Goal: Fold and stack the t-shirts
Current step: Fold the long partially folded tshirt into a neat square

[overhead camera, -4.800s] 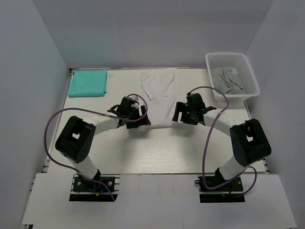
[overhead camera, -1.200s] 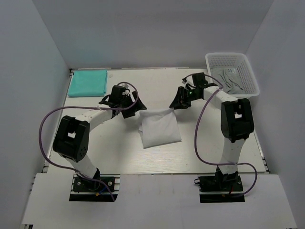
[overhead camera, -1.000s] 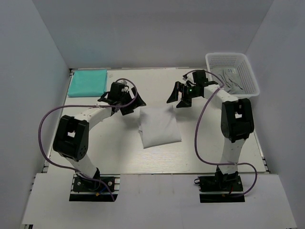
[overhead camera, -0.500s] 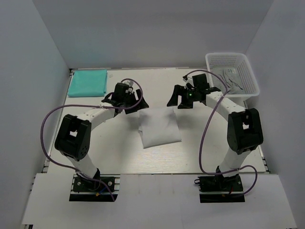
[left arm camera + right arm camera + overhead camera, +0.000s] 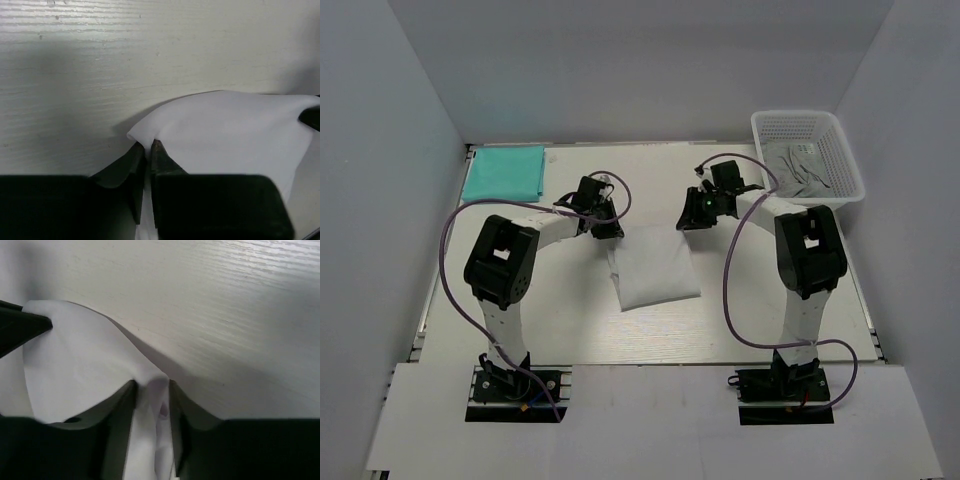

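Though it's folded, white tee (image 5: 655,268) lies skewed.

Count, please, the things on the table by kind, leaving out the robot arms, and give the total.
T-shirts: 2, namely the white t-shirt and the teal t-shirt, both folded
Baskets: 1, the white mesh basket
Grey cloth in the basket: 1 heap; single pieces cannot be told apart
Total: 4

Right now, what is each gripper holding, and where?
Both pinch the white t-shirt: left gripper its far-left corner, right gripper its far-right corner.
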Action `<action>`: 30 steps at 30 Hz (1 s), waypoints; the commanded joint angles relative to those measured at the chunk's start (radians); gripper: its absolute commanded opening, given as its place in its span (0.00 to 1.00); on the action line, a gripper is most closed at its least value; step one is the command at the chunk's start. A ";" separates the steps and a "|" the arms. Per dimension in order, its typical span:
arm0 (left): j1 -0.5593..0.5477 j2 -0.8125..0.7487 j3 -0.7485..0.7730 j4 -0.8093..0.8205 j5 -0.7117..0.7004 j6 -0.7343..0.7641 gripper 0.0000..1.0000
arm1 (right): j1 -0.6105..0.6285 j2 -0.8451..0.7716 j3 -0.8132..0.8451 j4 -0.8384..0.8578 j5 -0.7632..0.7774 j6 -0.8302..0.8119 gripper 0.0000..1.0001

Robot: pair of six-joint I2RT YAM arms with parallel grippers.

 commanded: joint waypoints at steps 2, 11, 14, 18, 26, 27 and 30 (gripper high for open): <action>-0.005 -0.036 0.038 -0.005 -0.006 0.013 0.14 | 0.011 0.010 0.053 0.059 -0.045 0.002 0.27; -0.005 -0.129 -0.006 0.015 -0.005 0.013 0.00 | 0.033 -0.068 0.000 0.087 -0.046 0.008 0.00; -0.005 -0.172 -0.028 0.036 0.018 0.022 0.00 | 0.042 -0.088 -0.017 0.101 -0.049 0.022 0.00; -0.005 -0.241 -0.071 0.027 0.044 0.022 0.00 | 0.045 -0.119 -0.042 0.121 -0.062 0.036 0.00; -0.005 -0.382 -0.232 0.068 0.031 -0.051 0.00 | 0.052 -0.160 -0.083 0.139 -0.062 0.042 0.00; -0.005 -0.391 -0.243 0.069 0.031 -0.051 0.00 | 0.053 -0.151 -0.083 0.139 -0.072 0.040 0.00; -0.005 -0.381 -0.263 0.069 -0.009 -0.092 0.00 | 0.060 -0.128 -0.063 0.139 -0.089 0.042 0.00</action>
